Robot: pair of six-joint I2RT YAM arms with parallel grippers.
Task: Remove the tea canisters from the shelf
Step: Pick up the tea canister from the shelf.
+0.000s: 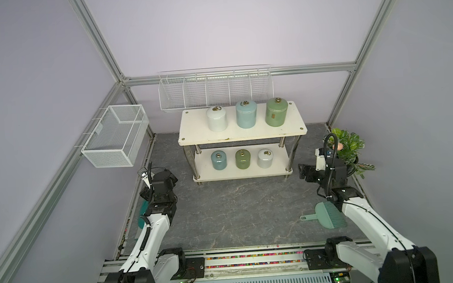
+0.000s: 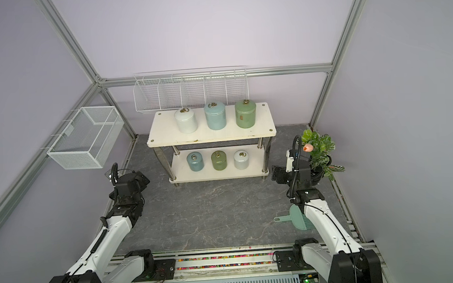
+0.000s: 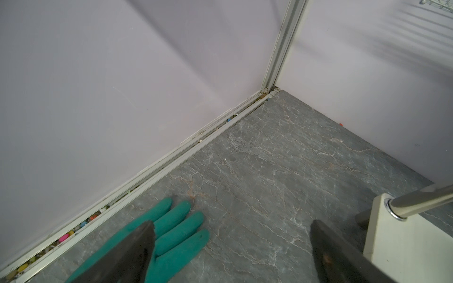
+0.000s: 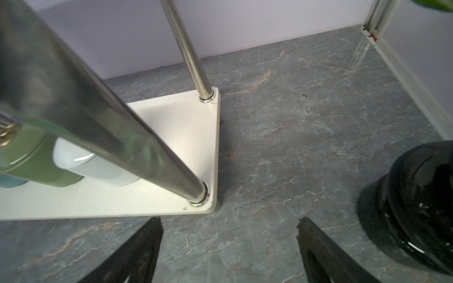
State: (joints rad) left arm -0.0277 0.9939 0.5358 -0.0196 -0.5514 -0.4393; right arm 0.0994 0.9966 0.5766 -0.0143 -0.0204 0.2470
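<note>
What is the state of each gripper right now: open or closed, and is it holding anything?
Left gripper: open, holding nothing.
Right gripper: open, holding nothing.

Both top views: soft, even light from overhead, only faint shadow under the shelf (image 1: 246, 134); wide-lens stretch toward the edges. My right wrist feed: near chrome post (image 4: 73, 98) badly out of focus, bright glare off the shelf beside it. Left wrist: striped shadows on the wall (image 3: 392, 49).
</note>
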